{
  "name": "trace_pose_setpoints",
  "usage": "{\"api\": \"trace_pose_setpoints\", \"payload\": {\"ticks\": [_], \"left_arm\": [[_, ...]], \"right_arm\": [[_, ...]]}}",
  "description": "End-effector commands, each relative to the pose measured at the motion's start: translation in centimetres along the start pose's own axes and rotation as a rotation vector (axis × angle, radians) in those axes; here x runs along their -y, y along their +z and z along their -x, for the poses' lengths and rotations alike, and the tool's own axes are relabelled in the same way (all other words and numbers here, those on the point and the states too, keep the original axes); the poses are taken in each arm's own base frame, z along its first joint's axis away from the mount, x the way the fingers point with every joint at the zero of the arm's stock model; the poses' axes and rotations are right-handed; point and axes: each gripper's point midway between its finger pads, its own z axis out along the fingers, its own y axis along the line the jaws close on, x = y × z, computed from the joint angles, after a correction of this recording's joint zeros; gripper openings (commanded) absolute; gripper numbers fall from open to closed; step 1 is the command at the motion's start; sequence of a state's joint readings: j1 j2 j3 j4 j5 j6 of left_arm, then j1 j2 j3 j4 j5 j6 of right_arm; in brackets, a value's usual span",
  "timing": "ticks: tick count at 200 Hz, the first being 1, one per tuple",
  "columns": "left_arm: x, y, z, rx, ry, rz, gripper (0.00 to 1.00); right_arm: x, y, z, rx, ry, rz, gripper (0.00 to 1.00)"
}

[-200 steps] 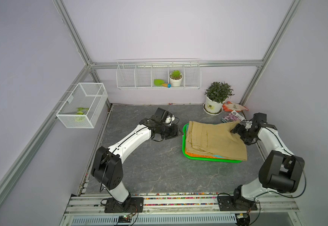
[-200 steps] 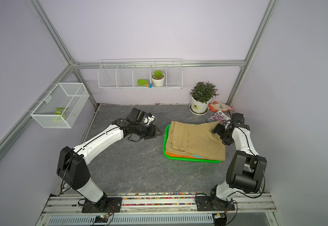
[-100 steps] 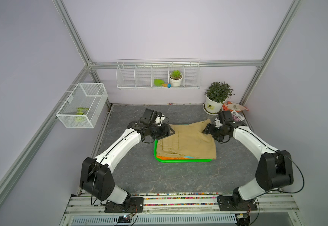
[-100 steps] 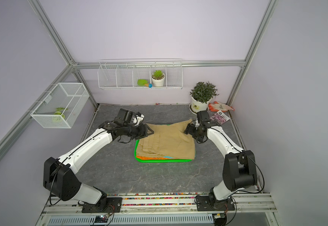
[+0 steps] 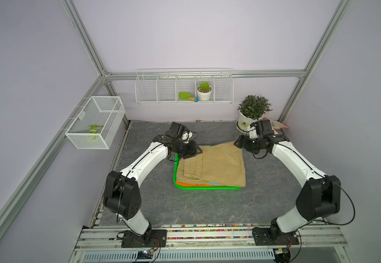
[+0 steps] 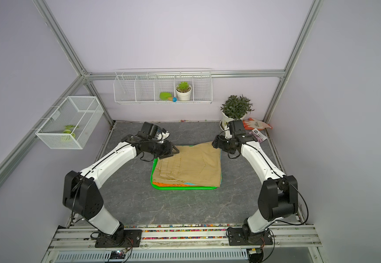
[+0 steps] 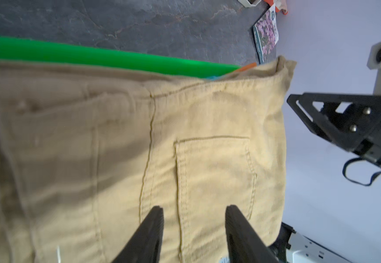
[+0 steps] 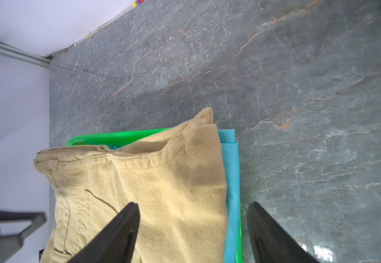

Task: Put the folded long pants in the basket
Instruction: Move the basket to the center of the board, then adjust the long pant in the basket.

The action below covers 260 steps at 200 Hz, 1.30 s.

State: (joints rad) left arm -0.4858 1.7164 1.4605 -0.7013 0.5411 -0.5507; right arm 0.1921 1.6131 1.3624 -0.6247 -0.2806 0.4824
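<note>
Top views: basket (image 5: 207, 188) sits at the middle of the tabletop (image 5: 207, 211) between the two arms, with the folded pants (image 6: 191, 164) stacked in it; khaki pair (image 5: 217, 164) on top, spilling over the rim on the right arm's side, orange pair (image 5: 189, 183) and teal pair (image 5: 214, 183) showing as edges beneath. No pants lie loose on the tabletop, so task judged done or nearly so, bar tidying the overhang. At the stack's far corners: left gripper (image 5: 197, 151), right gripper (image 5: 238, 143). Left wrist: left gripper (image 7: 194, 208) fingers parted just above the khaki pair (image 7: 207, 113), basket (image 7: 94, 55) rim beyond, nothing pinched. Right wrist: right gripper (image 8: 193, 205) jaws wide apart, straddling khaki pair (image 8: 151, 177) and teal pair (image 8: 230, 170) edges, gripping nothing
</note>
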Motion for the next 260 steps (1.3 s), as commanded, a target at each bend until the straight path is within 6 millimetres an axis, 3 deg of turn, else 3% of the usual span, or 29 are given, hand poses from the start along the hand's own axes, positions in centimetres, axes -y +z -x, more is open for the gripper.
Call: {"api": "trace_pose_setpoints", "payload": {"ticks": [1, 56, 96, 131, 162, 180, 207, 228, 260], "left_arm": [[-1.0, 0.7, 1.8, 0.011, 0.003, 0.061, 0.47], [-5.2, 0.8, 2.8, 0.024, -0.065, 0.181, 0.45], [-8.9, 0.8, 2.7, 0.022, -0.136, 0.23, 0.45], [-9.9, -0.4, 3.0, 0.045, -0.158, 0.242, 0.45], [-10.2, -1.0, 2.8, 0.044, -0.167, 0.246, 0.45], [-8.9, -2.0, 3.1, 0.07, -0.138, 0.218, 0.46], [-5.5, -4.7, 3.6, 0.133, -0.084, 0.13, 0.48], [-3.5, -6.4, 2.2, 0.135, -0.067, 0.056, 0.49], [-1.7, -8.0, -2.4, 0.112, -0.061, -0.065, 0.49]], "right_arm": [[-0.2, 1.3, 0.6, -0.03, -0.049, 0.014, 0.7], [0.4, 2.7, 2.4, -0.05, -0.115, -0.046, 0.49], [0.6, 3.2, 3.0, -0.036, -0.116, -0.057, 0.18], [0.5, 3.6, 4.1, -0.004, -0.128, -0.052, 0.13], [0.9, 3.9, 4.9, -0.008, -0.116, -0.068, 0.14], [0.1, 2.9, 5.3, 0.012, -0.118, -0.04, 0.28], [-0.8, -0.9, 5.5, 0.083, -0.121, -0.043, 0.54], [-0.7, -3.8, 3.6, 0.097, -0.101, -0.052, 0.57], [-1.2, -6.5, -2.6, 0.059, -0.068, 0.034, 0.5]]}}
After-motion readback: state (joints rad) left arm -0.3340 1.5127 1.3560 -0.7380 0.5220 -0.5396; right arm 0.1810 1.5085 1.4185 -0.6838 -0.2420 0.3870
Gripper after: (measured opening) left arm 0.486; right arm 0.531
